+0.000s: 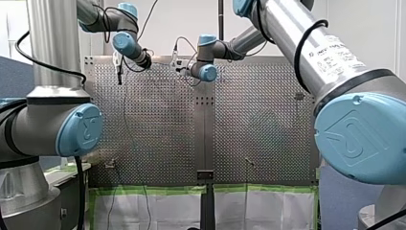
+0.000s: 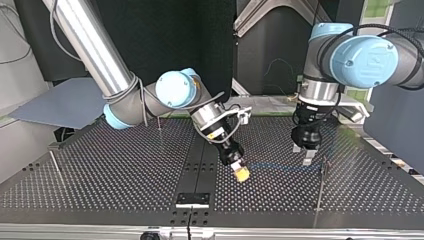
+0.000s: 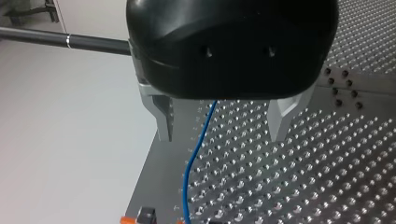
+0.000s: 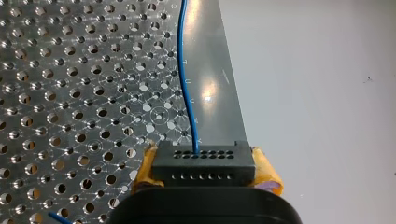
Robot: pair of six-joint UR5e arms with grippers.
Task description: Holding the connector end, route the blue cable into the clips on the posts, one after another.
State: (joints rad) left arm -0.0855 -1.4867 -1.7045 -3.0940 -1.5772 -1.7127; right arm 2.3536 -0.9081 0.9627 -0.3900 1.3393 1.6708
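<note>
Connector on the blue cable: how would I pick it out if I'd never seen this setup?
Look at the perforated table, then at the right arm's tool with yellow pads near its middle. Clamped between those pads sits the connector, a small black block. It has rows of tiny holes, with the blue cable coming out of one.

In the top view my right claw [image 2: 242,173], centre, tilts down, yellow pads clamping the connector [image 4: 204,163]; my left claw [image 2: 303,155], right, hangs vertical, fingers apart.

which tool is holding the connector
My right tool, the yellow-padded one, is shut on the black connector; my left tool is open around the blue cable.
</note>
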